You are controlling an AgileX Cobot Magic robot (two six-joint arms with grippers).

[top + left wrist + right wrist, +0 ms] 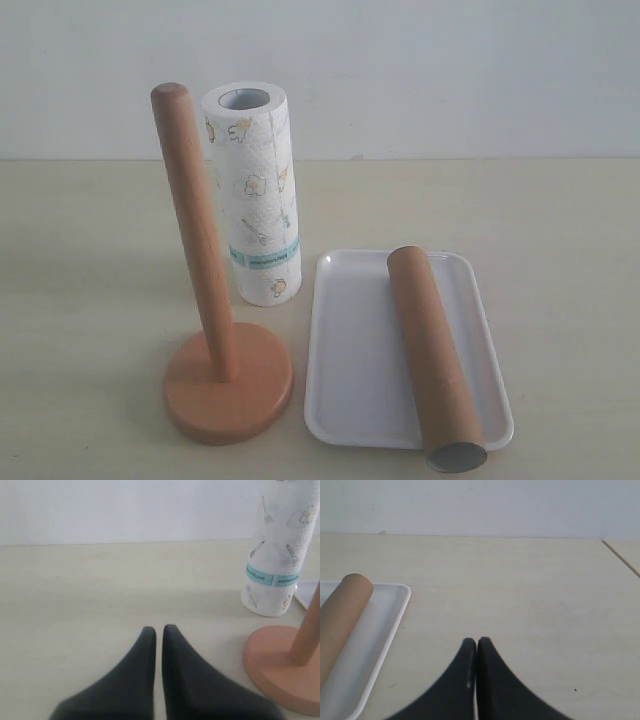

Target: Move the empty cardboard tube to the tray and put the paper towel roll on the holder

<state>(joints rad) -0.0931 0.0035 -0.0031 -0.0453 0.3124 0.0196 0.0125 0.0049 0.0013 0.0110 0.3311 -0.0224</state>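
On the pale wooden table (560, 220) the empty cardboard tube (432, 350) lies on its side in the white tray (345, 400). It runs along the tray's right side in the exterior view, and its near open end sticks out over the front rim. Left of the tray stands the holder (200, 260), its round base just beside the tray's rim but apart from it, its slim post upright and bare. Behind the holder the paper towel roll (258, 200) stands on end on the table with its teal band toward the bottom. It is close behind the post, not on it.

My left gripper (159, 630) hangs high over bare table. Its dark fingers are drawn almost together, with only a thin slit between the tips, and they grip nothing. My left wrist camera shows the holder's base and the lower part of the roll off to one side, clear of my fingertips.

My right gripper (477, 641) is closed with its tips touching, and it is empty above bare table. My right wrist camera shows a corner of the tray and one end of the tube lying in it, apart from my fingers.
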